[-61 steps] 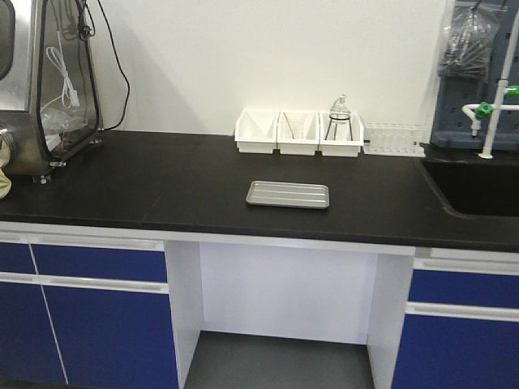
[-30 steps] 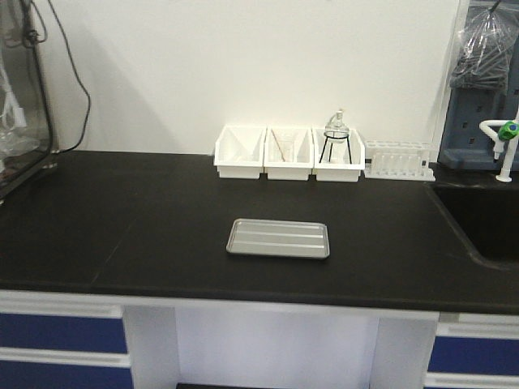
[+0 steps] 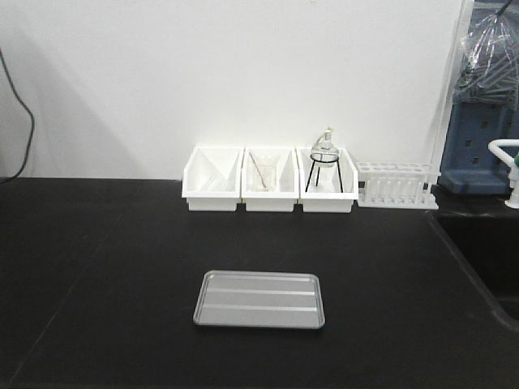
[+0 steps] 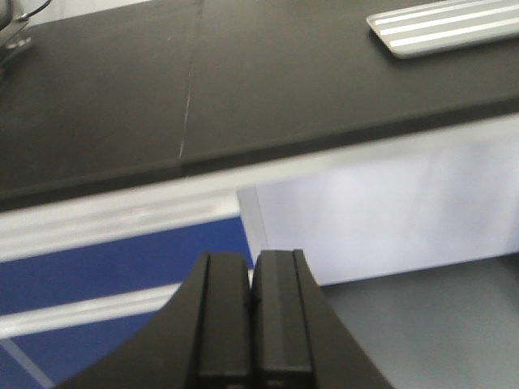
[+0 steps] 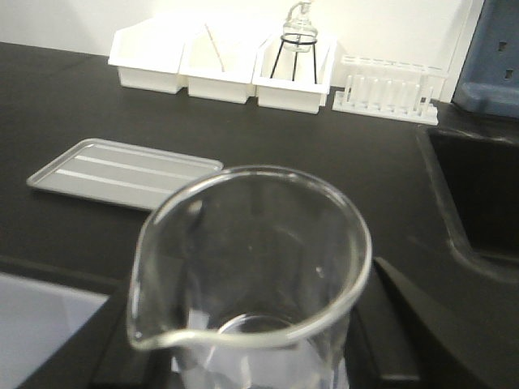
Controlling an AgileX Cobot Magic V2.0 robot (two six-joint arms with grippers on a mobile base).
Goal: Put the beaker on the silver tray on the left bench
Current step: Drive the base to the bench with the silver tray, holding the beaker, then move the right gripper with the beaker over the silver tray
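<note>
A clear glass beaker [image 5: 251, 267] with a pouring spout fills the right wrist view, held upright between the black fingers [image 5: 409, 324] of my right gripper [image 5: 247, 356], which is shut on it. The beaker hangs short of the bench's front edge. The silver tray [image 3: 259, 299] lies flat on the black bench [image 3: 97, 259], seen again as the tray [image 5: 122, 173] ahead and to the left of the beaker. My left gripper [image 4: 251, 324] is shut on nothing, above the height of the bench top and just short of its front edge; the tray's corner [image 4: 442, 28] shows at its upper right.
Three white bins [image 3: 268, 190] stand against the back wall, the right one holding a flask on a black tripod [image 3: 324, 162]. A test tube rack [image 3: 395, 185] sits beside them. A sink [image 3: 486, 259] is sunk into the bench's right end.
The front view has moved closer to the bench: the tray and bins appear larger and lower, and the cabinets and the equipment at the left have dropped out of view.
</note>
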